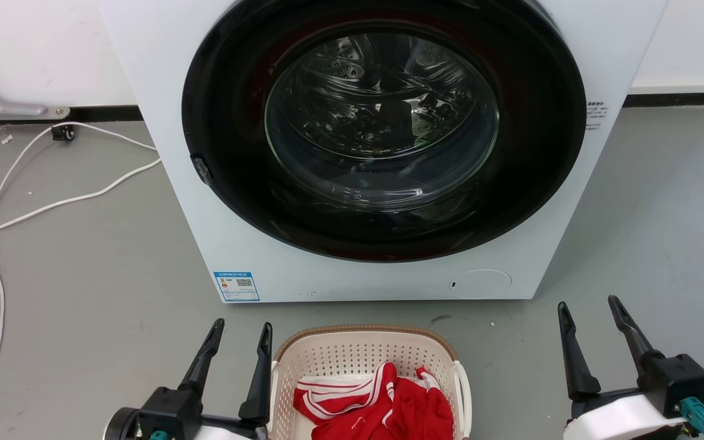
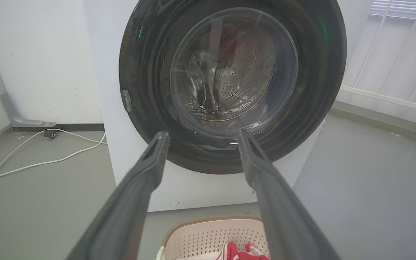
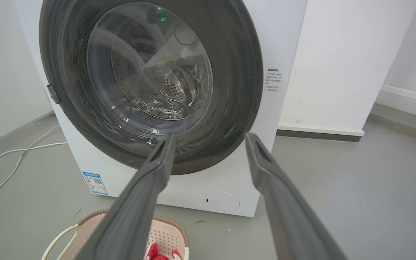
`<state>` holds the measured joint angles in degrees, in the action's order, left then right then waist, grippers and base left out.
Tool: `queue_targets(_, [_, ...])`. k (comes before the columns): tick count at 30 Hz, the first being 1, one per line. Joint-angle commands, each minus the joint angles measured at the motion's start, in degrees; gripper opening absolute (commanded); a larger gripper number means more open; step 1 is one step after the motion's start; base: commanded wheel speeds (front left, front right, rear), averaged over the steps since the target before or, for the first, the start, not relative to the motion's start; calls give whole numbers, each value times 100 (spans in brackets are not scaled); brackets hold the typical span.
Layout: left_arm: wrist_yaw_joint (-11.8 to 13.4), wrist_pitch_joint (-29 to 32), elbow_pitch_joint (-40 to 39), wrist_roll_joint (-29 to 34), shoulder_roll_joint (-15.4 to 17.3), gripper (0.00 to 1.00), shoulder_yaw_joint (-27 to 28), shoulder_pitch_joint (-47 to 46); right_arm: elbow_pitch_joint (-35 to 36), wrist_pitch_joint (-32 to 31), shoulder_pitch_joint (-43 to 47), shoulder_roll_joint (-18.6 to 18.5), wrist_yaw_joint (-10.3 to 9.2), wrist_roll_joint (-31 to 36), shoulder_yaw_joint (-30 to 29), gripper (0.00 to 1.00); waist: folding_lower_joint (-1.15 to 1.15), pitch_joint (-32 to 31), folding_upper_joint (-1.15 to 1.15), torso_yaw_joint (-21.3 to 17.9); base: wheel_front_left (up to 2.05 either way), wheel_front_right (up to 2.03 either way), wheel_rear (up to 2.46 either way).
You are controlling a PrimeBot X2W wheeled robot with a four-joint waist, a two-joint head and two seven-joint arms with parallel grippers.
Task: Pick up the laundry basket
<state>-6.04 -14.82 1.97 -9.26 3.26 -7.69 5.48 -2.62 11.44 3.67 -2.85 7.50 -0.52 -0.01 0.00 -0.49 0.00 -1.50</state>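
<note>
— Holding anything in either hand?

— No. My left gripper [image 1: 243,327] is fully open, my right gripper [image 1: 588,305] too, and nothing sits between the fingers of either one.

— Where is the laundry basket [image 1: 352,354]?

— On the grey floor [image 1: 645,244] just in front of me, between my hands and nearer the left. My left gripper's inner finger stands just beside its white side handle [image 1: 274,379]; I cannot tell whether they touch. My right gripper is well apart from it.

— Room to move?

— Bare floor lies on the right of the basket. A narrow strip separates its far rim from the washing machine [image 1: 382,122]. A white cable [image 1: 52,205] lies far to my left.

— How does it lie?

— Upright, mouth up, with a red garment [image 1: 401,403] inside. Its far rim runs parallel to the machine's front. The near end is cut off, so I cannot tell its long axis.
</note>
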Motion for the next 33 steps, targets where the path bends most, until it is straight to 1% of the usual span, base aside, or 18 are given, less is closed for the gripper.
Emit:
queue_targets(1, [-19,-39,22,92,-10,100,-6,39,-16,41,45,-5,-2,18,4,100,0,1,0,0,0,0,0])
queue_targets(6, [-57,-42,178,267,-20,100,-84,17,-104,93,0,-6,-2,-37,-1,100,0,3,0,-1,0,0,0])
queue_targets(17, [-86,-42,224,219,-38,100,55,36,-159,158,-35,-5,-2,-65,0,100,0,-34,0,35,0,0,0])
queue_targets(26, [-79,-41,395,258,-38,100,-6,-23,-171,86,-45,-5,-2,-53,-7,100,0,69,0,52,0,0,0])
queue_targets(30, [-84,-41,526,226,-37,100,16,-187,-159,-42,-177,-5,-2,-119,43,100,0,356,0,39,0,0,0])
queue_targets(33, [-98,-41,652,225,-38,100,73,-407,-119,-144,-348,-5,-2,-31,100,100,0,746,0,6,0,0,0])
